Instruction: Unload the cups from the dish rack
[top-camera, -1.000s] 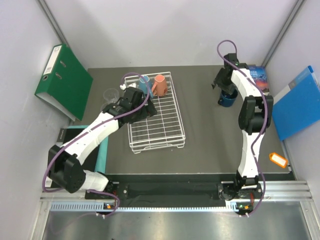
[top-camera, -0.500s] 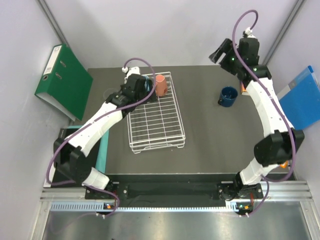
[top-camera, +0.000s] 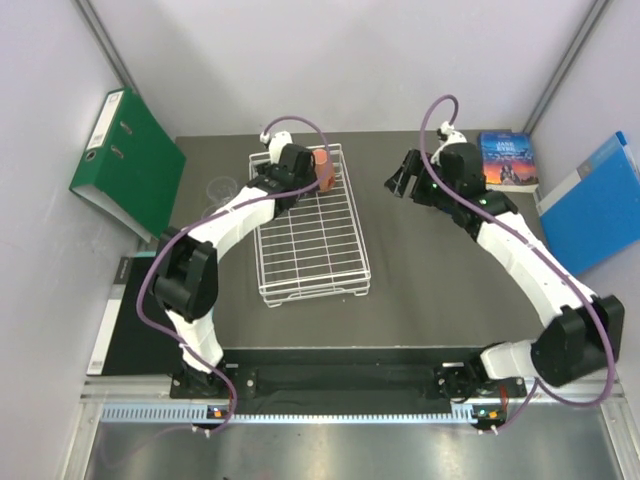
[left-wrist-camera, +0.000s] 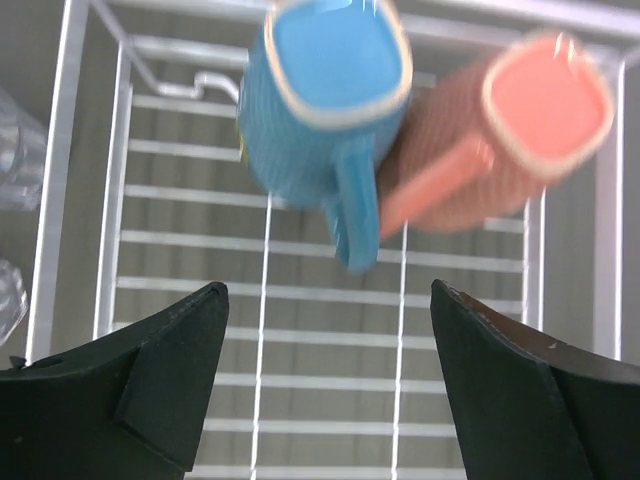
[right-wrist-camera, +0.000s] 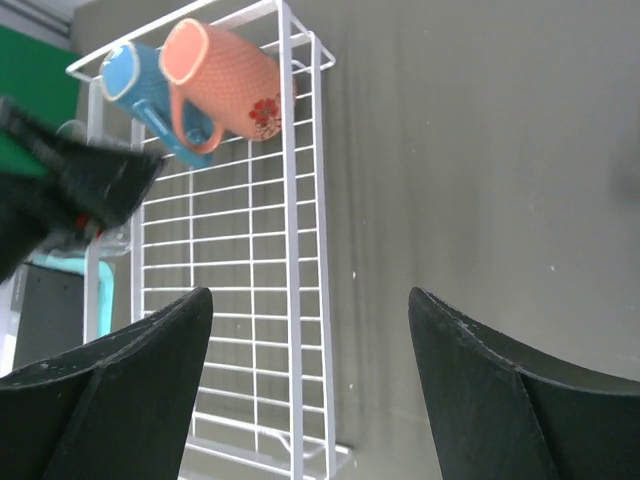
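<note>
Two mugs sit side by side, touching, at the far end of the dish rack (top-camera: 312, 250), and you are lined up on one of them: the left fingers (left-wrist-camera: 150, 380) hang spread wide and empty above the wire floor, with the light-blue mug (left-wrist-camera: 325, 110) just ahead of the gap and the orange mug (left-wrist-camera: 500, 125) pressed against its right side. A clear glass (top-camera: 220, 190) stands on the desk (top-camera: 430, 280) just beside the rack's left rail. The right fingers (right-wrist-camera: 480, 400) are also apart and holding nothing, up over bare desk right of the rack. The step in hand looks like the reach for the blue mug; closing in calls for straddling its body or handle without catching the orange neighbour. Both mugs read as glazed ceramic with finely ribbed or dimpled walls and pale rims. The orange one carries a small red flower. The rack is thin white coated wire in a long grid with low sides, and a mug could catch on it.
</note>
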